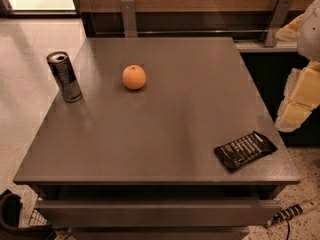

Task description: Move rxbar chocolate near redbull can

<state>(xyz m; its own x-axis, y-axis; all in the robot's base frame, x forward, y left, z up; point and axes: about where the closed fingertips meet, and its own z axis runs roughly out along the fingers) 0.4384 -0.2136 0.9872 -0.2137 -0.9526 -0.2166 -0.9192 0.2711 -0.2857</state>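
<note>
Tabletop [165, 134]: grey, wide open room mid-surface.
Bar [245, 150]: flat, by front-right corner.
Can [64, 76]: upright at left edge, orange [134, 77] near.
Pincer [300, 101]: beyond right edge, touching nothing on the tabletop; opening cannot be told.

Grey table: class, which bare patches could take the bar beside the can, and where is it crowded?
Widest free patch: centre and front-left of the table, bordered by the redbull can, orange and rxbar chocolate. A bare strip lies between can and orange; back-right is bare too. Nowhere crowded. The gripper is out of view; only the arm shows at right.
</note>
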